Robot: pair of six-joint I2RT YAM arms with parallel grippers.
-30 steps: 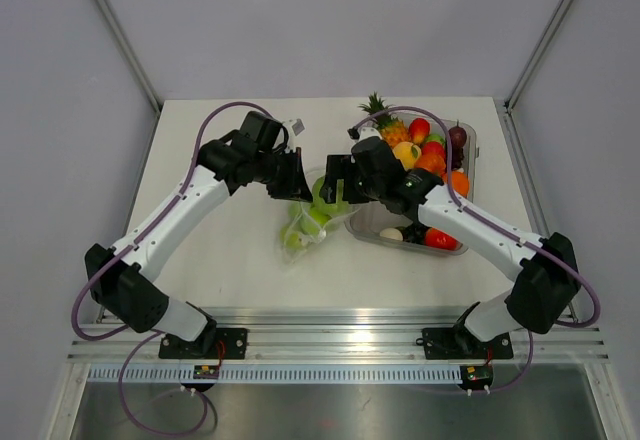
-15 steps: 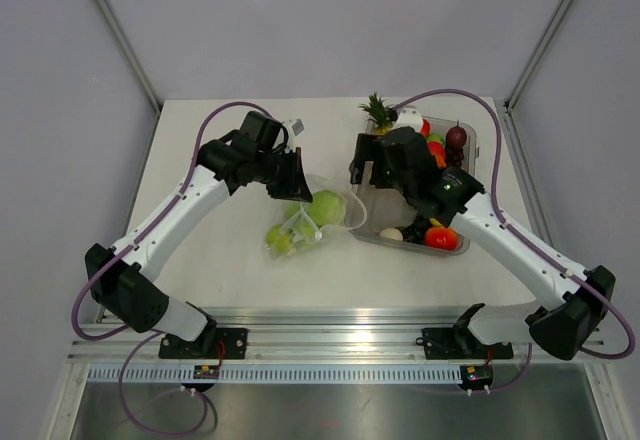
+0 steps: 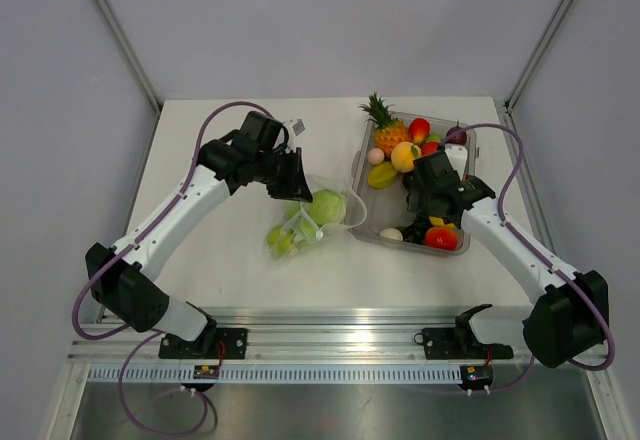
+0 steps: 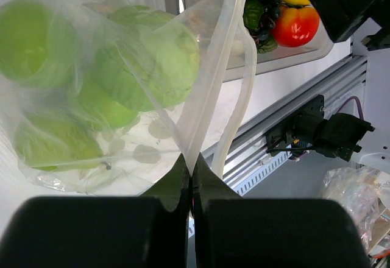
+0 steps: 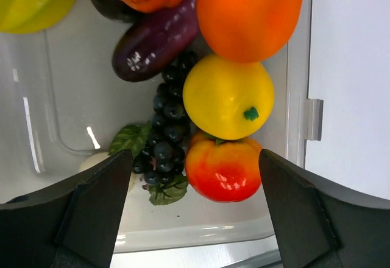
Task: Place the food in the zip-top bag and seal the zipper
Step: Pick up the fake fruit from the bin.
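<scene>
- The right gripper (image 5: 195,183) has swung from the bag's mouth back over the tray (image 3: 357,175), with its jaws spread wide and empty.
- The cabbage (image 3: 326,206) now lies inside the zip-top bag (image 3: 297,228), so one more piece looks delivered.
- The left gripper (image 4: 191,176) has not shifted. Its jaws are pressed together, pinching the bag's mouth edge and holding it open.
- The bag lies on the table (image 3: 220,260) left of the tray, holding the cabbage and green apples (image 4: 30,42).
- The tray holds the rest: grapes (image 5: 164,140), a yellow piece (image 5: 228,100), a red piece (image 5: 224,167) and a pineapple (image 3: 385,125).
- Much food remains, and the bag is unsealed.
</scene>
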